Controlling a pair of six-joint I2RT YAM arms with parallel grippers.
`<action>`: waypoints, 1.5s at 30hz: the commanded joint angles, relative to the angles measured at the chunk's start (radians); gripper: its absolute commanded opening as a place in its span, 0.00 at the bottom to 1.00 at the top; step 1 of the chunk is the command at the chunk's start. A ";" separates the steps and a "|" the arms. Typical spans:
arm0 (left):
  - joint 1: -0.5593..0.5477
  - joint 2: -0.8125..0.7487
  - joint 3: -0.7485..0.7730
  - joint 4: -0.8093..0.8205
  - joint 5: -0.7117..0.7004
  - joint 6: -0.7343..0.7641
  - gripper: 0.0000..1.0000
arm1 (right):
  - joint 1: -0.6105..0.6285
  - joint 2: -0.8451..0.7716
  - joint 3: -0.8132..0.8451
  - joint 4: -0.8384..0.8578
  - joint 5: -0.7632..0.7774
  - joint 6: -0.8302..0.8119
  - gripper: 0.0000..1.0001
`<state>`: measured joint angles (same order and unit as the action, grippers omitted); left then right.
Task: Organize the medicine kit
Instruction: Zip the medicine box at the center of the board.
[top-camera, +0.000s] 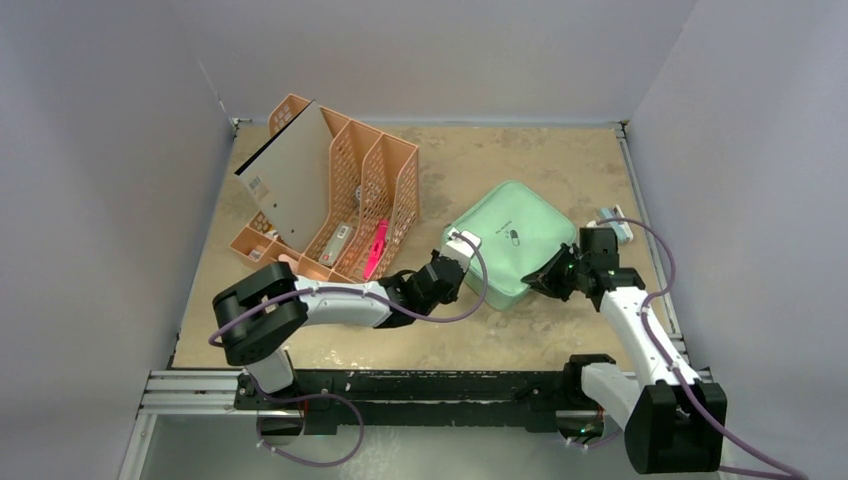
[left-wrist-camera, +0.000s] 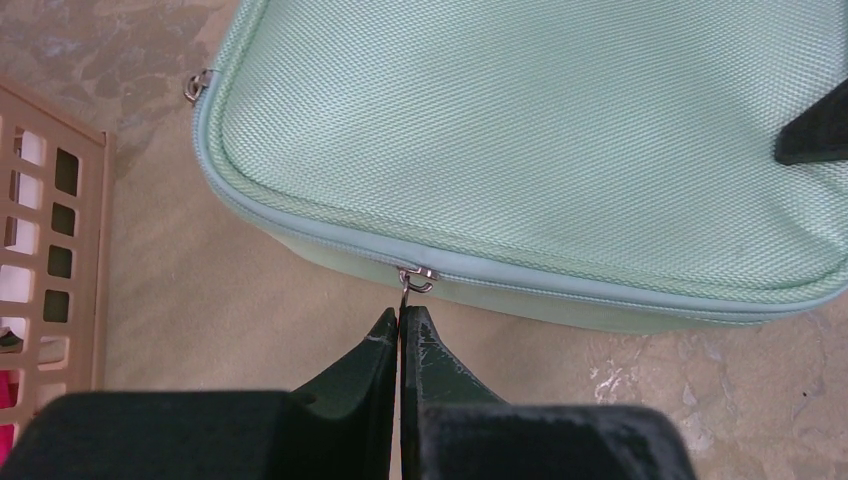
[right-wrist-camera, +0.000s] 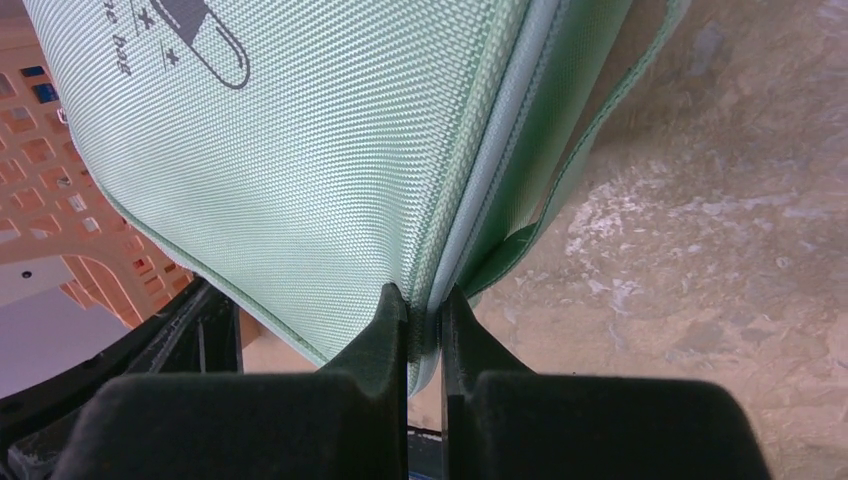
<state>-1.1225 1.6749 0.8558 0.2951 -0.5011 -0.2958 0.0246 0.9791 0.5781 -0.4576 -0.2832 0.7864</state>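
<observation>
The left gripper (left-wrist-camera: 401, 320) has its fingers pressed together with almost no gap, pinching the thin metal zipper pull (left-wrist-camera: 414, 279) that hangs from the slider just beyond the fingertips. Directly ahead of those tips lies the mint-green medicine kit (left-wrist-camera: 520, 130), closed and flat on the table (left-wrist-camera: 250, 300), its zippered side wall facing the fingers. A second zipper pull (left-wrist-camera: 197, 85) sticks out at the kit's rounded corner, farther ahead and to the left of the fingers. Left of the fingers stands the wall of the orange mesh file rack (left-wrist-camera: 50, 220).

The right gripper (right-wrist-camera: 425, 305) is narrowed on the kit's edge, with the piped seam and a fold of the fabric clamped between its two fingers. The kit's printed top spreads ahead and to the left of these fingers, and bare table is on their right.

From above, the kit (top-camera: 510, 240) sits between the two grippers, just right of the rack (top-camera: 330, 190), which holds a pink item (top-camera: 377, 250).
</observation>
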 joint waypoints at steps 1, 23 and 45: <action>0.051 -0.032 -0.003 -0.049 -0.054 0.004 0.00 | -0.050 -0.002 0.015 -0.163 0.127 -0.117 0.00; 0.134 -0.060 -0.005 -0.002 0.022 0.038 0.00 | -0.054 0.128 0.220 -0.189 0.312 -0.143 0.27; 0.044 -0.051 0.021 0.007 0.074 -0.044 0.00 | -0.006 0.226 0.475 -0.262 0.157 -0.276 0.44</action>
<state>-1.0630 1.6215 0.8433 0.2752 -0.4297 -0.3305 -0.0246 1.2743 1.0348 -0.6907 -0.0502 0.5655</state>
